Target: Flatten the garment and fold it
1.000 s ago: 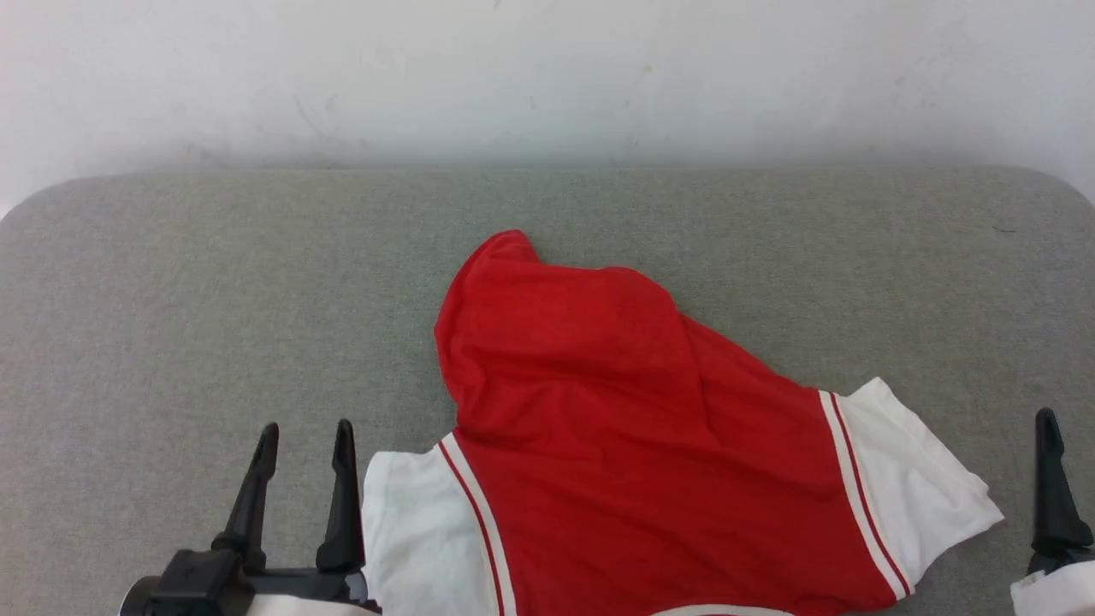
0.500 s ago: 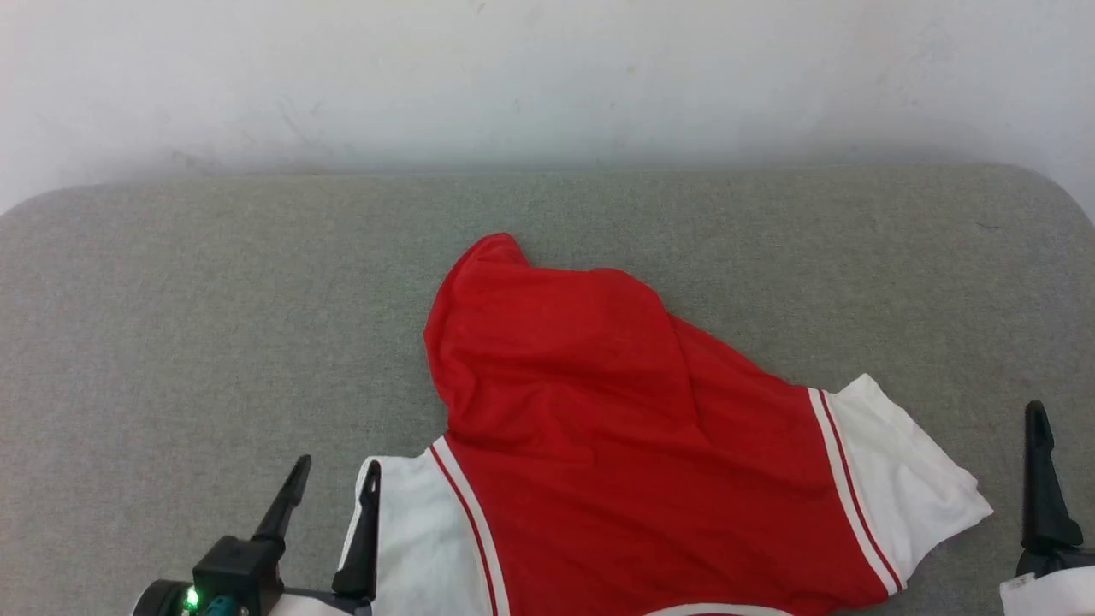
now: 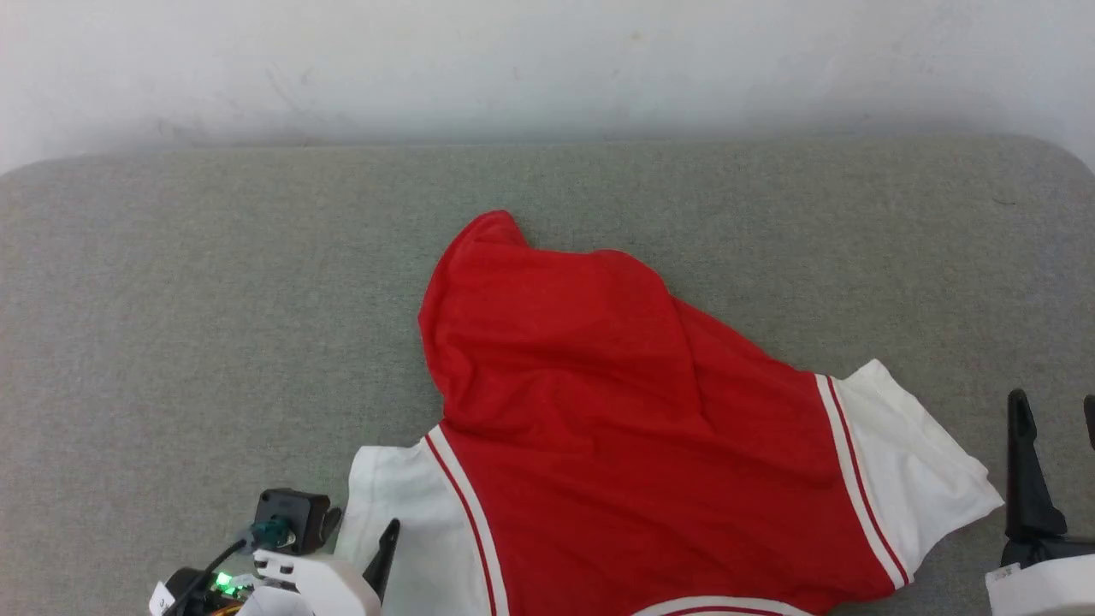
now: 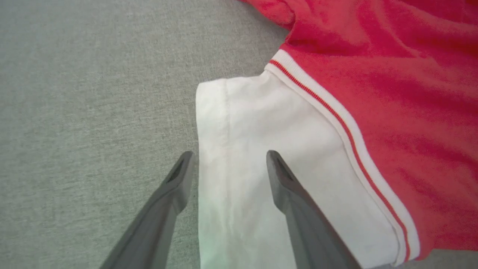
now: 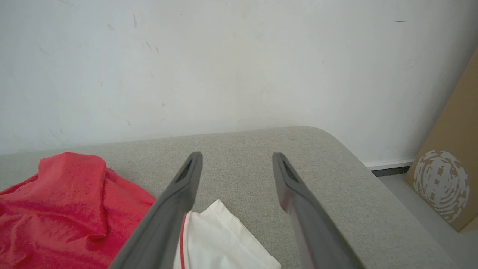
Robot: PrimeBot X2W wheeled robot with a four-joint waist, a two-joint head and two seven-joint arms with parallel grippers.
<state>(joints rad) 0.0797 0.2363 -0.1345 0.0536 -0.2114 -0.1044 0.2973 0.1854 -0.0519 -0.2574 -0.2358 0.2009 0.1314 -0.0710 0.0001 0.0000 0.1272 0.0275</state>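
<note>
Lying rumpled on the grey cushion [image 3: 171, 299], the red shirt [image 3: 616, 411] stretches away from the robot, sleeves out sideways. Jaws wide, the left gripper [image 4: 227, 158] straddles the near white sleeve [image 4: 254, 119] edge. The right gripper [image 5: 237, 158], equally wide, hangs just beside the other sleeve [image 5: 224, 239].

Light is bright, even and diffuse, with only faint shadows. In the head view the wall [image 3: 547, 60] is washed out, with a soft dim band where it meets the pad [image 3: 171, 257]. In the left wrist view a pale green tint lies on the white sleeve [image 4: 231, 209] between the jaws. Both wrist views blur the fingers [image 5: 166, 224] toward their bases; the red shirt [image 4: 392, 93] looks soft.
</note>
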